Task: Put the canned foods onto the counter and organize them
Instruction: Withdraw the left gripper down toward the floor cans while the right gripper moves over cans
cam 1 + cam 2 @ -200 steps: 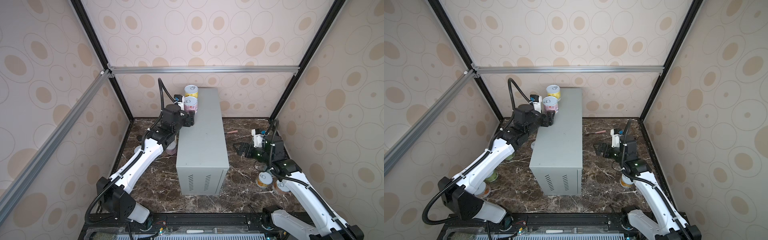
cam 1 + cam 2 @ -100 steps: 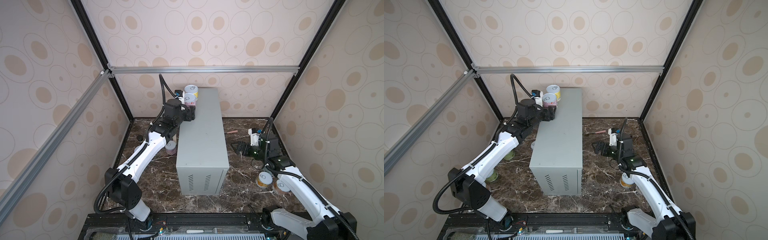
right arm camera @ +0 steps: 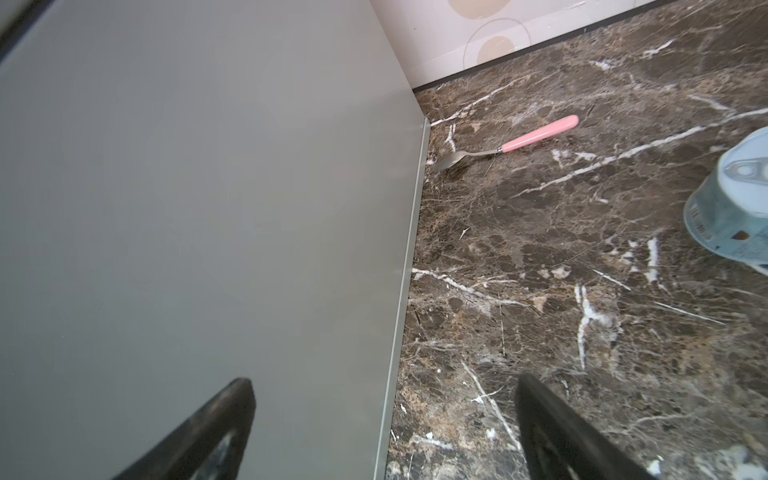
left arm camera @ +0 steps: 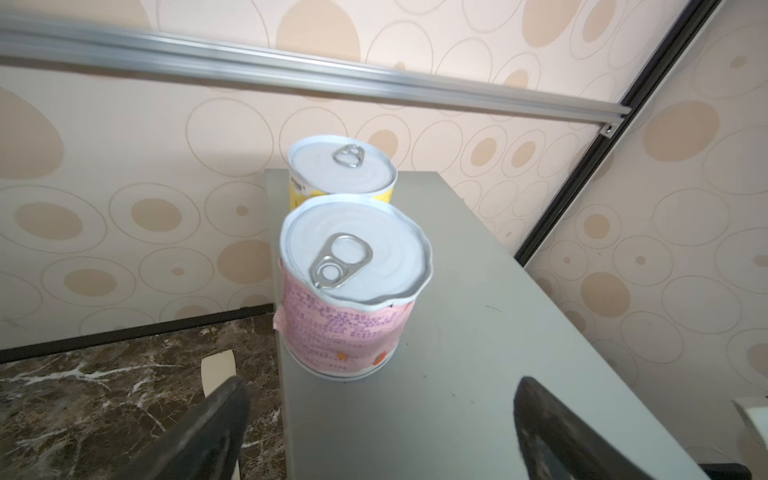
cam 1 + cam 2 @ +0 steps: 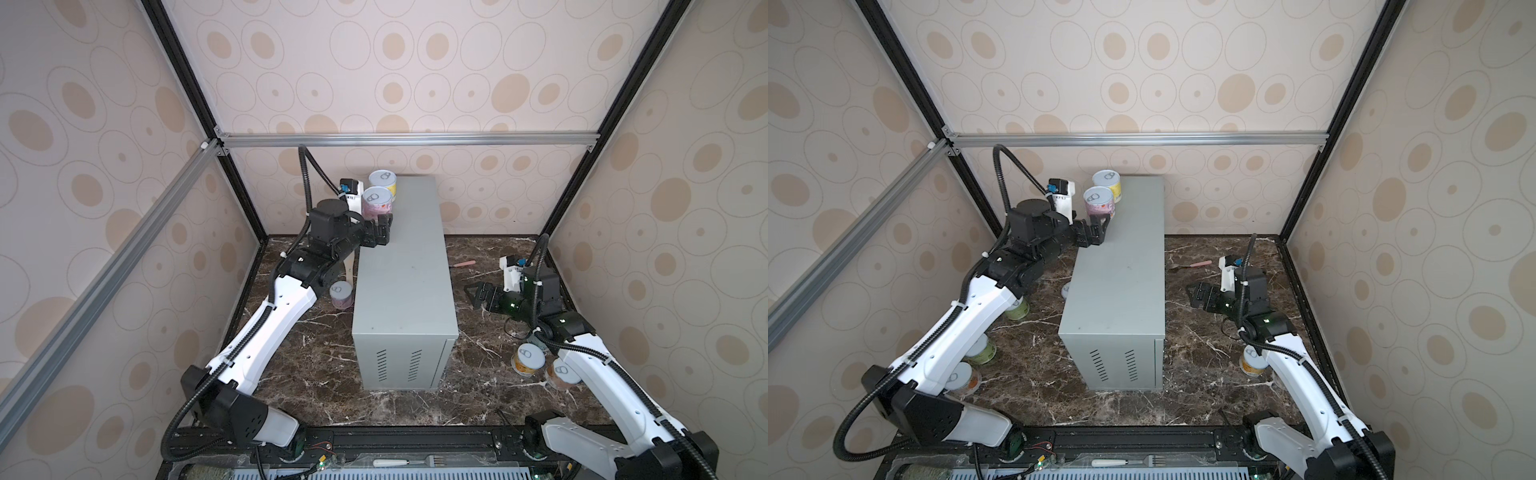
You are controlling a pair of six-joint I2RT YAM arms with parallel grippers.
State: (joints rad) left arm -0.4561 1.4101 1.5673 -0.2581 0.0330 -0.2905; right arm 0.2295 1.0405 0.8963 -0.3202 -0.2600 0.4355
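- Two canned foods stood upright on the counter [image 5: 405, 266], at its far end along its left edge. A yellow can [image 5: 383, 183] stood farthest back with a pink can [image 4: 353, 286] close in front, apparently starting a tidy row that kept the rest of the top free. Whether they touched could not be told.
- The left gripper [image 4: 380, 388] hovered over the counter's left edge, just in front of the pink can. Its jaws were spread wide and touched nothing, and the can stood unaided, so that placement looked finished.
- The right gripper [image 3: 384, 386] hung low beside the counter's right wall, jaws apart and empty, probably ready for its own pick.
- Other cans sat on the marble surface [image 5: 324, 365] on both sides of the counter, among them a light blue can [image 3: 731, 208] to its right.
- A pink-handled spoon [image 3: 540, 133] lay near the counter's far right corner, no part of the task.
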